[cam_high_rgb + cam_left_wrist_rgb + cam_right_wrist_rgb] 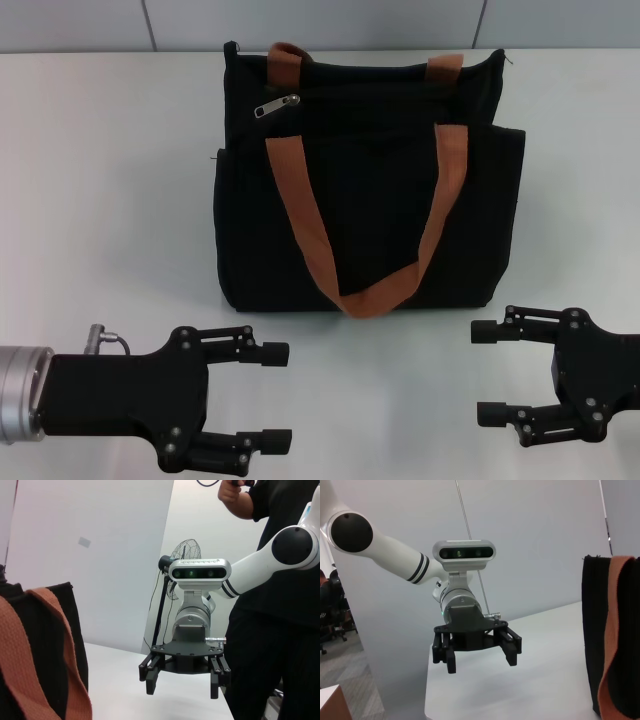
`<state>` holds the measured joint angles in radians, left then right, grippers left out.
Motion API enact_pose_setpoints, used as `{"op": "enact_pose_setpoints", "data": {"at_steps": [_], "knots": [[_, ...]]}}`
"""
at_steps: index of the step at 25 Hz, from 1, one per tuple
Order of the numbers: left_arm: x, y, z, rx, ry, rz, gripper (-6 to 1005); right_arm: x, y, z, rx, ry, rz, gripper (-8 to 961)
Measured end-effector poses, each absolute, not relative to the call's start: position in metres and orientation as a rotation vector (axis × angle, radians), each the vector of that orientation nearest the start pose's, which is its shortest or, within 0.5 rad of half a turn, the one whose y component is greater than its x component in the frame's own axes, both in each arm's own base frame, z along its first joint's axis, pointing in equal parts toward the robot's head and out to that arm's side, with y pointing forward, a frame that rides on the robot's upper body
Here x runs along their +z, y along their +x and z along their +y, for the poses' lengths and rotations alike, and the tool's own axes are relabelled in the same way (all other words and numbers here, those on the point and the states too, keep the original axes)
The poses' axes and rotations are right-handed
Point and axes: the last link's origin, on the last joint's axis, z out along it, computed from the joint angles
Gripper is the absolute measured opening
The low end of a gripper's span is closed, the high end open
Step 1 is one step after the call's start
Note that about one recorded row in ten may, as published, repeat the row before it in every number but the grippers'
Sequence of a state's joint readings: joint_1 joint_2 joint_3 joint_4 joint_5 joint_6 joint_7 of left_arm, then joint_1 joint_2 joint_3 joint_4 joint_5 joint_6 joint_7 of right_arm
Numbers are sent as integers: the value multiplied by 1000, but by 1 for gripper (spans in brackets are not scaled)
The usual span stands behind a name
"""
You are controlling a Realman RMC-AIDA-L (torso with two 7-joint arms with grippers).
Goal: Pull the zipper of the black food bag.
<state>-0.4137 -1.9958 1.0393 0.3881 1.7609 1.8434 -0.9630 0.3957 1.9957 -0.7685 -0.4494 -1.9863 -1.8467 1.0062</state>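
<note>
The black food bag (360, 190) stands upright at the middle back of the white table, one rust-brown handle hanging down its front. The small silver zipper pull (276, 106) sits at the upper left of the bag's front. My left gripper (276, 396) is open and empty near the front left, well short of the bag. My right gripper (488, 372) is open and empty near the front right. The left wrist view shows the bag's edge (45, 650) and the right gripper (184, 679) beyond it. The right wrist view shows the bag's edge (600, 630) and the left gripper (479, 655).
The white table (100, 200) lies bare on both sides of the bag and between the grippers. A wall runs behind the table. A person in black (280, 605) and a fan (186, 552) stand beyond the table's right side.
</note>
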Motion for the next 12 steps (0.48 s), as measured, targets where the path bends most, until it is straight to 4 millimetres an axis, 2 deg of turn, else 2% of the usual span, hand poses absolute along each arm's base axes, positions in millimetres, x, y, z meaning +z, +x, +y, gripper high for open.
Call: {"op": "enact_pose_setpoints", "data": {"at_steps": [12], "knots": [[-22,-277,233,-1022,-3024,-303,778,-3,296,241,898,-2946,380,816]]}}
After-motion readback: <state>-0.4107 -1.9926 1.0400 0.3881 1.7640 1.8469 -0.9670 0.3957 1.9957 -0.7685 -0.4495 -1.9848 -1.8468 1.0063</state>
